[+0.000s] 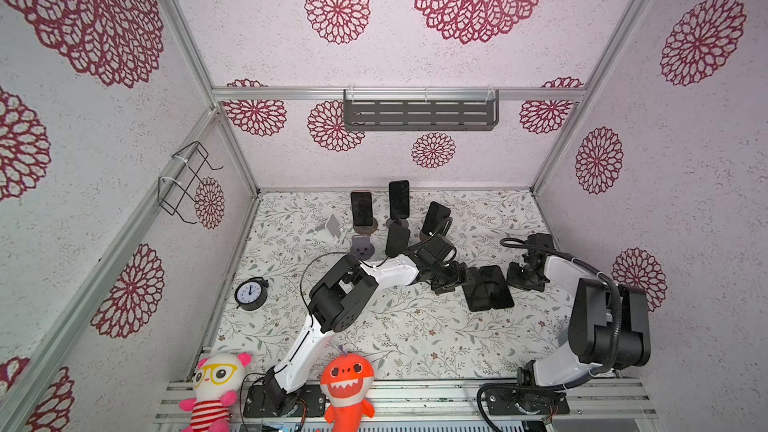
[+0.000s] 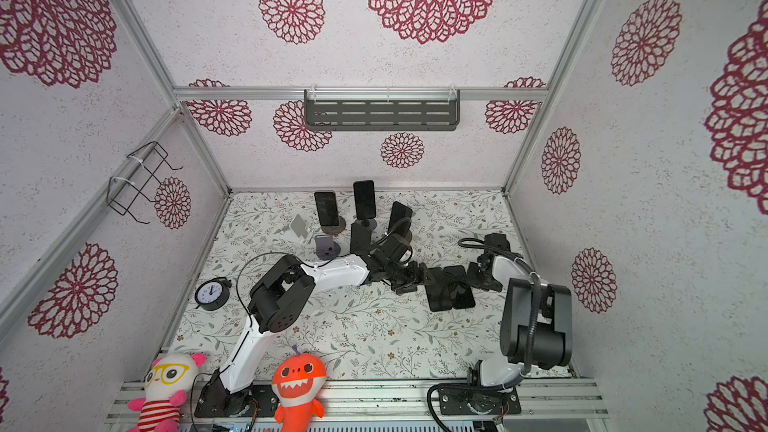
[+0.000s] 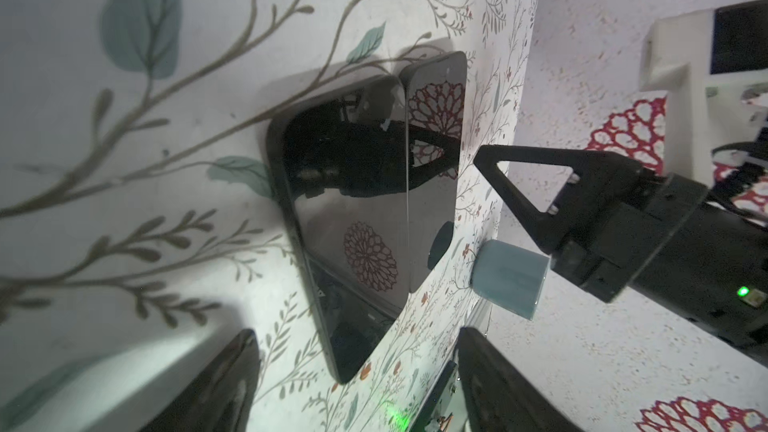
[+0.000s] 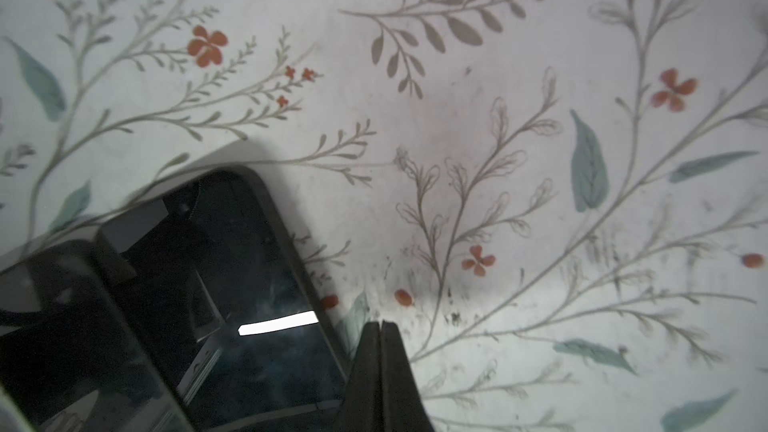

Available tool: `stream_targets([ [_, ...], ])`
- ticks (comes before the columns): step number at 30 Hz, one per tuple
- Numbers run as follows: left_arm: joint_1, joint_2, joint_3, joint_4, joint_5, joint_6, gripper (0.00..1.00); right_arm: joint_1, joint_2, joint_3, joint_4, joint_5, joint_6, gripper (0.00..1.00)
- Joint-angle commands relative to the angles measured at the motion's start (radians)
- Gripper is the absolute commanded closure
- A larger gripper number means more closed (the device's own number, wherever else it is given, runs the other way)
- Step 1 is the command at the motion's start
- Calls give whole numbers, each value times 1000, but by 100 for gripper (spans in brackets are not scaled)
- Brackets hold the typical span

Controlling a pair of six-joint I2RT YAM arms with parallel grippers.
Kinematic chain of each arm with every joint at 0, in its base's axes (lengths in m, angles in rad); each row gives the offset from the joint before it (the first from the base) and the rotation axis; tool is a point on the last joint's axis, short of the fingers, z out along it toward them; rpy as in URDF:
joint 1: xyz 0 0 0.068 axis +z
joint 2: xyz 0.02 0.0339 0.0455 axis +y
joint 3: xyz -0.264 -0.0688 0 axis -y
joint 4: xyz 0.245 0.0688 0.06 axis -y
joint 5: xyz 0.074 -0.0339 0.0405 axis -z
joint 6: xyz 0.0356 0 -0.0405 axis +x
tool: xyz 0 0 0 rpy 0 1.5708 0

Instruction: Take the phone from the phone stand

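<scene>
Left claw (image 1: pixel 467 278) spread wide beside two flat phones (image 1: pixel 498 287); right claw (image 4: pixel 380 336) pinched closed. We count four upright phones (image 1: pixel 361 207), two bare stands (image 1: pixel 332 226), near the table's (image 1: pixel 415 334) back edge.

High stereo overviews; wrist views close on flat phones (image 3: pixel 353 201)

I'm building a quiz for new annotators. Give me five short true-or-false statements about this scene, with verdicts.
1. Two phones lie flat, side by side, on the table. True.
2. The left hand grips a phone. False: it is open and holds nothing.
3. The right hand is open. False: its fingers are pressed together.
4. An alarm clock stands near the table's left edge. True.
5. Every stand at the back is empty. False: upright phones occupy several.
</scene>
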Motion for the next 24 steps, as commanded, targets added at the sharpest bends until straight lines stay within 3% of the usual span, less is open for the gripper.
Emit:
stream_targets([
  [1, 7, -128, -22, 1, -36, 115, 24, 8, -105, 56, -78, -104, -13, 100],
  [7, 34, -336, -123, -17, -63, 259, 25, 90, -249, 95, -152, -204, -32, 100],
  [12, 132, -550, -319, 57, -81, 271, 27, 190, -317, 145, -165, -235, -6, 96],
  [15, 192, -701, -428, 62, -158, 318, 27, 282, -328, 162, -115, -267, 26, 93],
  [20, 321, -887, -552, -30, -242, 357, 26, 435, -296, 191, 24, -281, 36, 77],
  [24, 390, -1002, -651, -62, -258, 377, 26, 442, -228, 229, 104, -279, -60, 55],
])
